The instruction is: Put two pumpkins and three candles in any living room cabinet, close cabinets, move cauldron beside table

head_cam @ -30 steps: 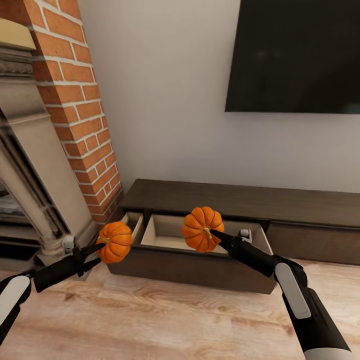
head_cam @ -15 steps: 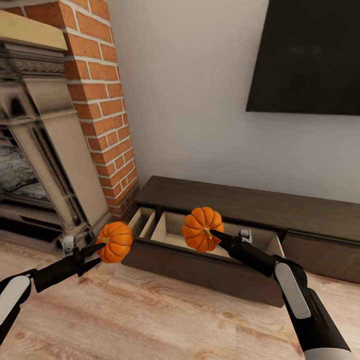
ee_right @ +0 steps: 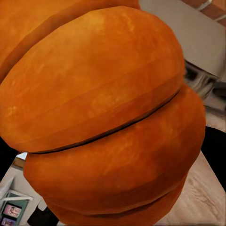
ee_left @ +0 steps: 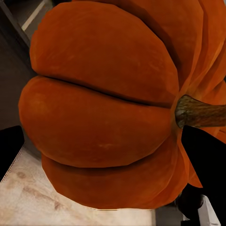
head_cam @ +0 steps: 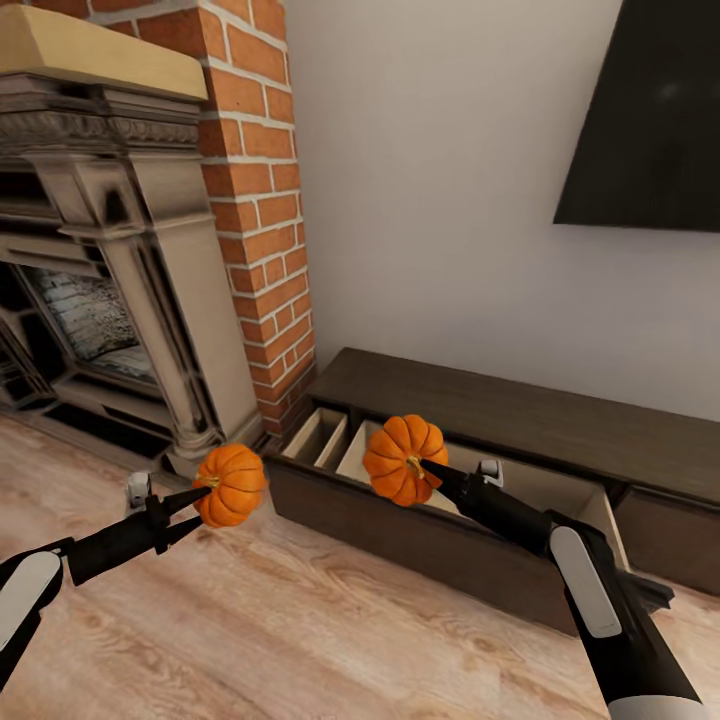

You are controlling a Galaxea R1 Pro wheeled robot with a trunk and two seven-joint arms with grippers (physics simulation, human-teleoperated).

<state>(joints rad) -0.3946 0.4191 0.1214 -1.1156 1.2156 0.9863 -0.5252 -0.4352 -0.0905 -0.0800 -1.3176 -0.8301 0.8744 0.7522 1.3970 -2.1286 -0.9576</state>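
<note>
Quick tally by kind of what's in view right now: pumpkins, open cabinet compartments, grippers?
Pumpkins: 2 (left gripper's, right gripper's)
Open cabinet compartments: 2 (small, large)
Grippers: 2 (left, right)
Total: 6

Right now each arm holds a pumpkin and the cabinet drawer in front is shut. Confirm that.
Not quite. Each arm does hold a pumpkin, left and right, but the cabinet drawer stands open, as the head view shows.
</note>
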